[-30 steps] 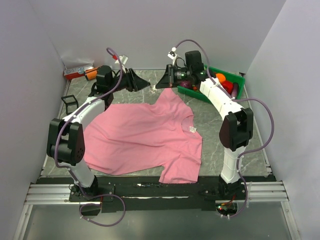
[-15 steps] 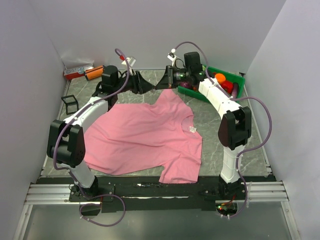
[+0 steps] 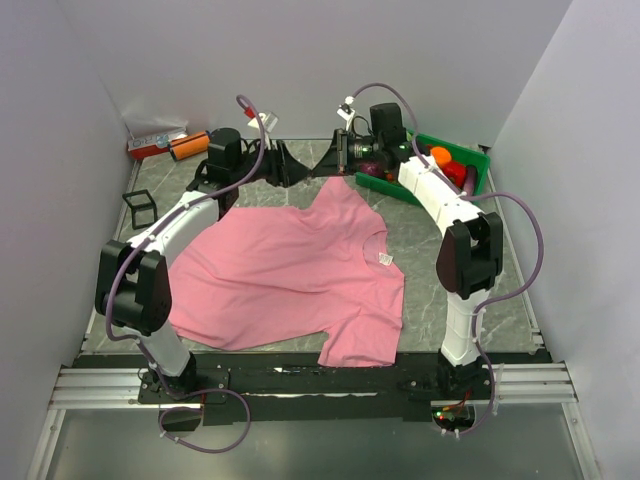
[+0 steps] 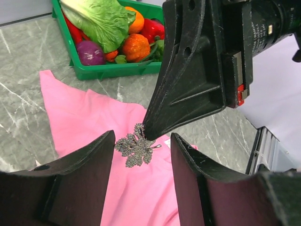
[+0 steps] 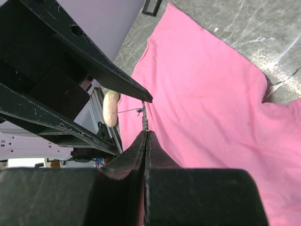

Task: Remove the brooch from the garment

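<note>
Where the neck label (image 3: 385, 259) shows on the garment (image 3: 290, 270), writing is unreadable.

A grey marbled table (image 3: 425, 235) carries it all. A pink T-shirt (image 3: 290, 270) lies spread across its middle, neck toward the right, one sleeve reaching the near edge. Beyond the T-shirt, at the far right, sits a green crate (image 3: 484, 160) of bright vegetables. Off the T-shirt's far left corner lie orange-red items (image 3: 165, 146); just left of it stands a small black frame (image 3: 140, 207).
</note>
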Controlling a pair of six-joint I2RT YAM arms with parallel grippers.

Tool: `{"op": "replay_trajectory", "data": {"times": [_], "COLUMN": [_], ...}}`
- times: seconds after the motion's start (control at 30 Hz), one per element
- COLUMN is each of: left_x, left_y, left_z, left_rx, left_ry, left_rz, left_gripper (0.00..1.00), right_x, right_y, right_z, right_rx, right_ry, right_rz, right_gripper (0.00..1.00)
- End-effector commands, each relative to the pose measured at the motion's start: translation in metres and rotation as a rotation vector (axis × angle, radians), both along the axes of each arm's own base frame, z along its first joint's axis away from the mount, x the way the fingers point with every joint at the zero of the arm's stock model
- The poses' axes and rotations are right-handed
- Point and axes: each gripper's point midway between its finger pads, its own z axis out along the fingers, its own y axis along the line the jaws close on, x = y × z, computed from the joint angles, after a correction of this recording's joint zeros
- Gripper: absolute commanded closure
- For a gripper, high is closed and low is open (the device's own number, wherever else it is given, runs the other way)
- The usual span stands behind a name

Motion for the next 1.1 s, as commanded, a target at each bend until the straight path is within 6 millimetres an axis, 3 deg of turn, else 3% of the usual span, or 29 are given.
{"op": "replay_trajectory", "data": {"times": [0.0, 0.23, 0.3, 0.33, 0.43, 0.53, 0.57, 0.63, 0.7, 0.77, 0.83, 1.07], "left_x": [-0.001, 0.017, 0.022, 0.014, 0.019, 0.022, 0.019, 0.008, -0.007, -0.025, -0.036, -0.062], "left_y": [-0.007, 0.016, 0.023, 0.021, 0.038, 0.053, 0.055, 0.052, 0.048, 0.048, 0.048, 0.054], "left_z": [0.04, 0.05, 0.069, 0.077, 0.098, 0.085, 0.072, 0.056, 0.034, 0.028, 0.04, 0.041], "left_rx": [-0.011, 0.041, -0.009, -0.036, -0.092, -0.044, -0.023, -0.004, 0.009, -0.034, -0.083, -0.133], "left_ry": [-0.103, -0.123, -0.163, -0.18, -0.206, -0.199, -0.192, -0.176, -0.141, -0.101, -0.139, -0.118], "left_rz": [0.009, 0.163, 0.147, 0.07, 0.056, 0.079, 0.056, -0.002, -0.072, -0.151, -0.209, -0.374], "left_gripper": [0.43, 0.38, 0.36, 0.35, 0.35, 0.47, 0.53, 0.54, 0.38, 0.29, 0.27, 0.28], "right_x": [0.017, 0.018, 0.017, 0.017, 0.017, 0.016, 0.015, 0.014, 0.005, -0.002, -0.018, -0.046], "right_y": [0.001, 0.001, 0.001, 0.001, -0.001, -0.001, 0.0, 0.0, 0.004, 0.009, 0.01, 0.006], "right_z": [0.009, 0.01, 0.01, 0.009, 0.006, 0.005, 0.007, 0.008, 0.012, 0.019, 0.021, 0.024], "right_rx": [0.015, 0.02, 0.018, 0.016, 0.01, 0.009, 0.013, 0.022, 0.058, 0.11, 0.159, 0.232], "right_ry": [-0.049, -0.05, -0.049, -0.047, -0.046, -0.043, -0.046, -0.049, -0.05, -0.089, -0.084, -0.081], "right_rz": [-0.032, -0.032, -0.034, -0.035, -0.037, -0.037, -0.032, -0.023, 0.039, 0.115, 0.212, 0.382], "right_gripper": [1.0, 1.0, 1.0, 1.0, 1.0, 1.0, 1.0, 1.0, 1.0, 1.0, 1.0, 1.0]}}
